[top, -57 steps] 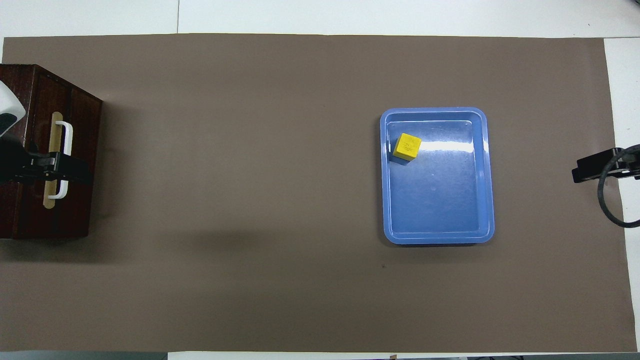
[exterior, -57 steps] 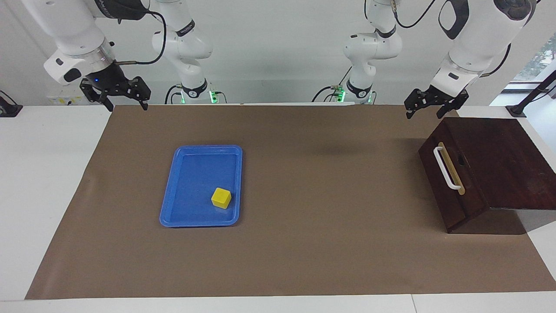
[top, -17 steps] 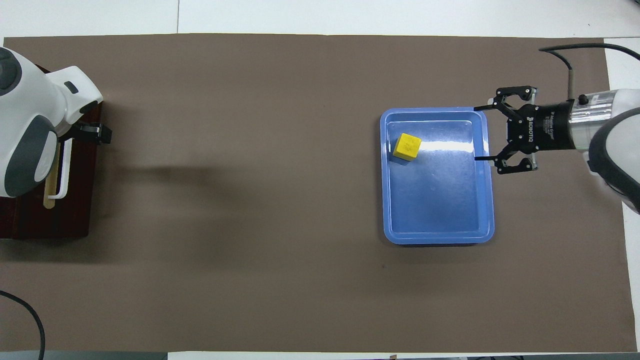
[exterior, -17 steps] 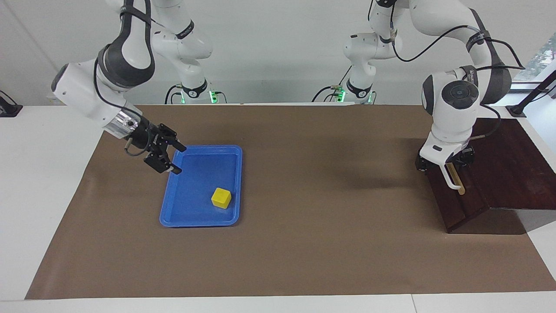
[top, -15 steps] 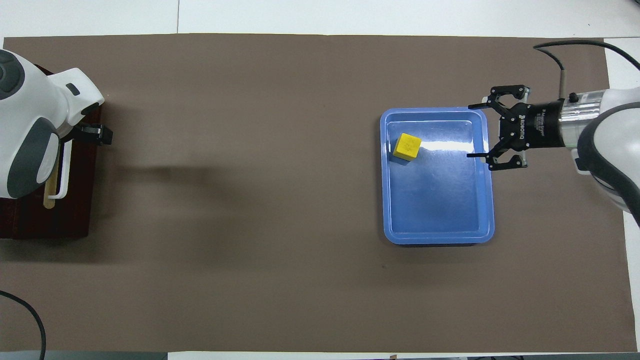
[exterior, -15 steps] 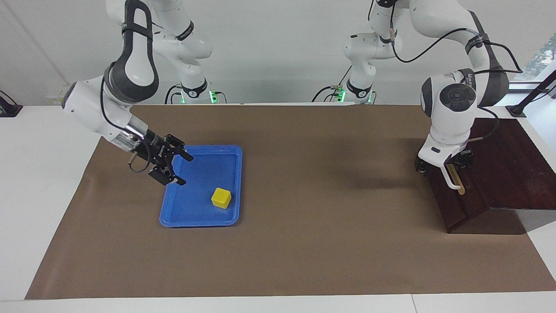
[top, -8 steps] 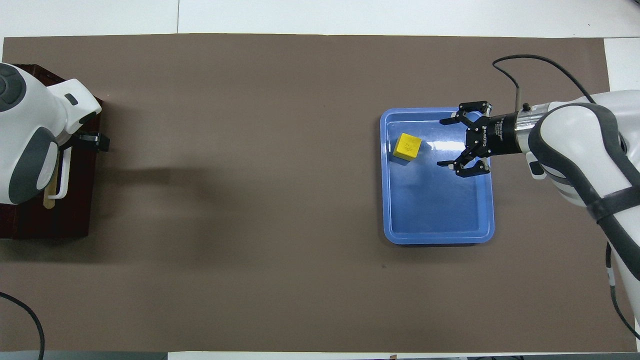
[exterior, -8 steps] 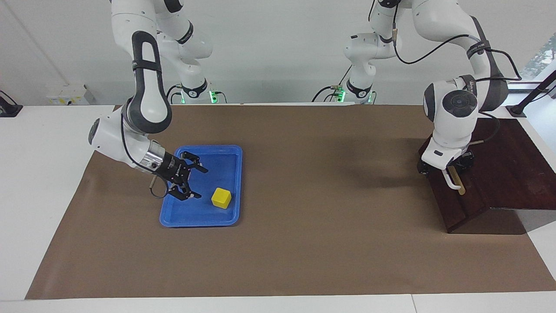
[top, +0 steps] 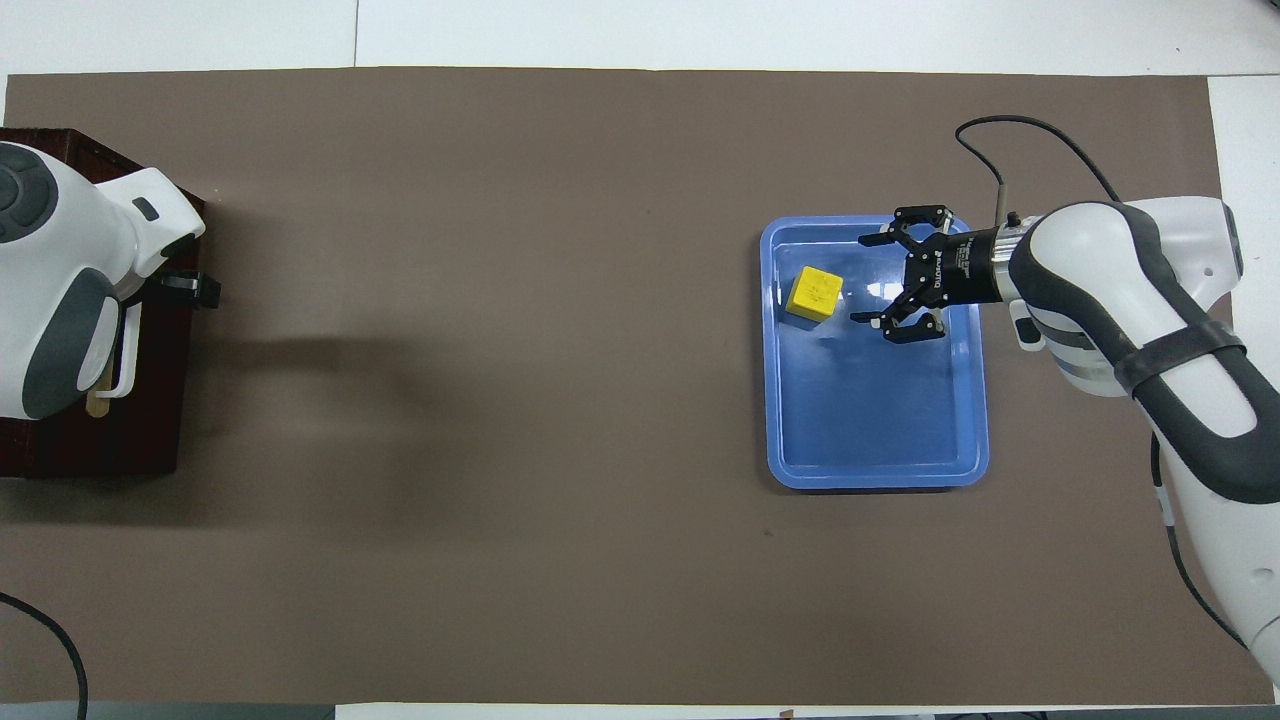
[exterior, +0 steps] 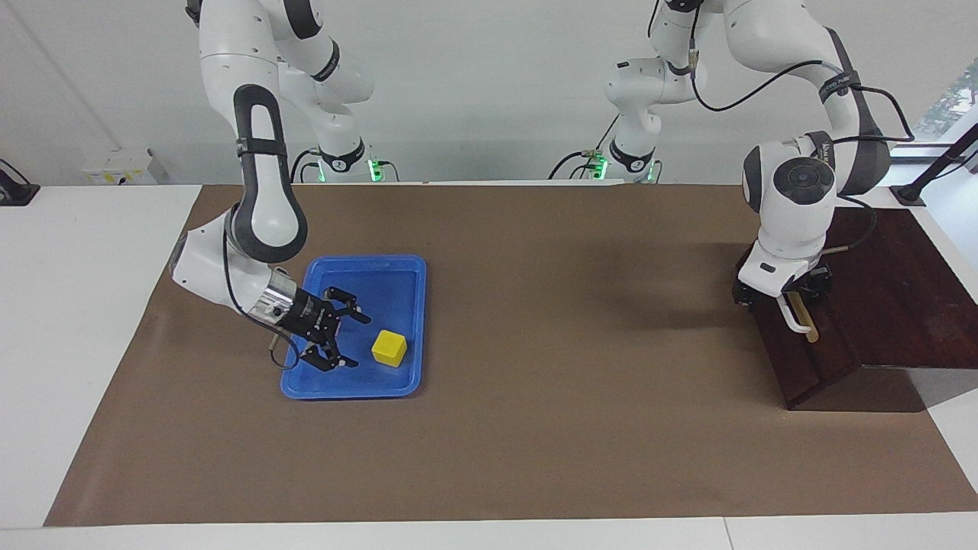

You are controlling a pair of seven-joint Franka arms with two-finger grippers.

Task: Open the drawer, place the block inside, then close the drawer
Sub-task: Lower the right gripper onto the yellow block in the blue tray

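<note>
The block, a small yellow cube, lies in the blue tray, in the tray's part farther from the robots. My right gripper is low over the tray, open, its fingertips pointing at the block and a short gap from it. The drawer of the dark wooden box sits closed at the left arm's end of the table. My left gripper is down at the white handle, open, with a finger on each side of the bar.
A brown mat covers most of the white table. The box top is flat and level. The left arm's white wrist covers much of the box from above.
The right gripper has dropped and travelled from the table's end in across the tray toward the block. The left gripper has come down to the drawer handle.
</note>
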